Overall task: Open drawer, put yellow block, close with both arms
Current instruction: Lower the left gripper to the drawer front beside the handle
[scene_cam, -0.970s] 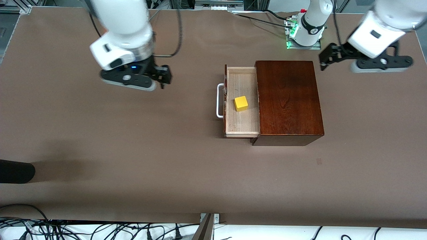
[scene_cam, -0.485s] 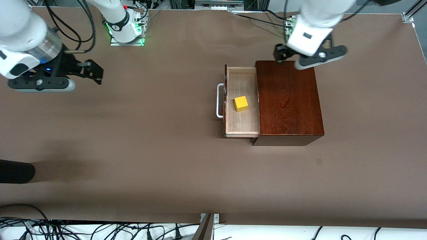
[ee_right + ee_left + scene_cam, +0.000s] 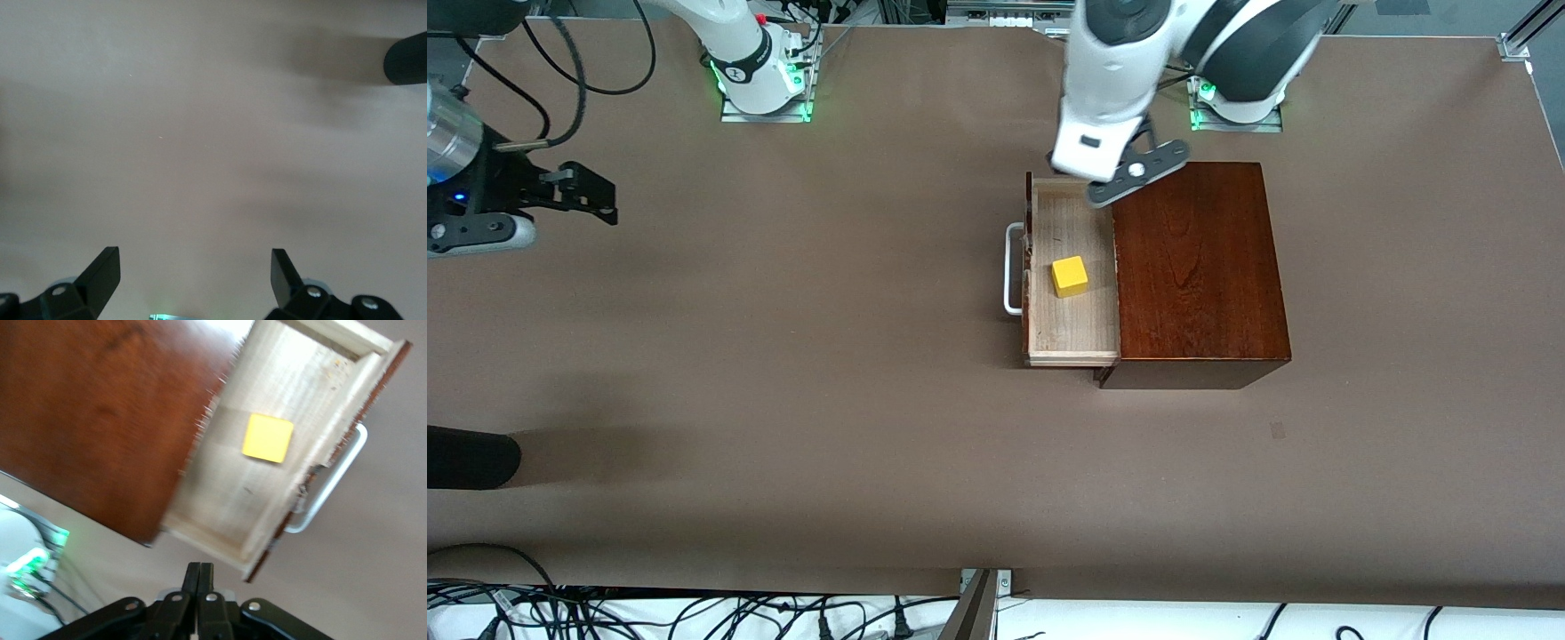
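Drawer [image 3: 1072,271] is sitting pulled out of the dark wooden box [image 3: 1196,267], toward the right arm's end of the table [image 3: 783,400], and the yellow block [image 3: 1069,276] is already lying inside on the pale tray floor, so closing looks like the step remaining.

Going across the front view from its left edge: the right gripper [image 3: 591,194] is hanging over bare table well apart from the drawer, and its fingers [image 3: 103,270] are standing spread wide with nothing between them; this arm is still moving toward that edge. Next the white handle [image 3: 1011,269] is sticking out from the dark drawer front. Then the left gripper [image 3: 199,587] is hovering over the tray's corner farthest from the front camera, where tray meets box, with its fingertips pressed together and nothing pinched.

By my judgement the drawer is rigid and light, sliding easily, while the glossy box is likely shifting under a push. Pressing flat on the drawer front beside the handle, with the other arm bracing the box's closed end, seems the safest hold.
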`<state>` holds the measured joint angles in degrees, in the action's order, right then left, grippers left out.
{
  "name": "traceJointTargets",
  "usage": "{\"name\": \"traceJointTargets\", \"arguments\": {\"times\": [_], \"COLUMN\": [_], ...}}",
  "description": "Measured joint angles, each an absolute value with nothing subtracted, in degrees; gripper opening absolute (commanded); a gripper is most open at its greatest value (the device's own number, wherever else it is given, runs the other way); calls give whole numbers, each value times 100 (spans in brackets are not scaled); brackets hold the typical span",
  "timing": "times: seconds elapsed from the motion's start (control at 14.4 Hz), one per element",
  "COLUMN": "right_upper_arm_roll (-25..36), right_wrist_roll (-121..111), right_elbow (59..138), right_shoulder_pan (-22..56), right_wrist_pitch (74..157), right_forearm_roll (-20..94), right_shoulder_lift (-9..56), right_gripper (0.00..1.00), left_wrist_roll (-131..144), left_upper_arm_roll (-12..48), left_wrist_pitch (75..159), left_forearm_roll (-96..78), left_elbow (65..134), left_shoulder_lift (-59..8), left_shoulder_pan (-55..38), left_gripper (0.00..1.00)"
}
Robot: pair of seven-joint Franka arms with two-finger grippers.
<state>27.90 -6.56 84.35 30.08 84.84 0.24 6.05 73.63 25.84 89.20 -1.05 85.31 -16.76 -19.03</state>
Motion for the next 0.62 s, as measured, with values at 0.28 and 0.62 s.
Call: {"name": "traceJointTargets", "arguments": {"times": [0.28, 0.62], "right_upper_arm_roll": [2873, 2874], "right_wrist_roll": [-771, -844], "right_elbow": [8724, 9147], "right_shoulder_pan": [3012, 3041], "right_wrist_pitch": [8518, 8518], "right_forearm_roll": [22, 22], "right_shoulder_lift": [312, 33], "right_gripper": [100, 100], "left_wrist_roll": [8140, 8782], "left_upper_arm_roll": [2584, 2381], "left_wrist_pitch": [9894, 10597], "left_forearm_roll": [-106, -106], "left_elbow": [8530, 8357], "left_shoulder_lift": [-2334, -3026], "left_shoulder_pan": [-2258, -2707], "left_gripper": [0, 0]}}
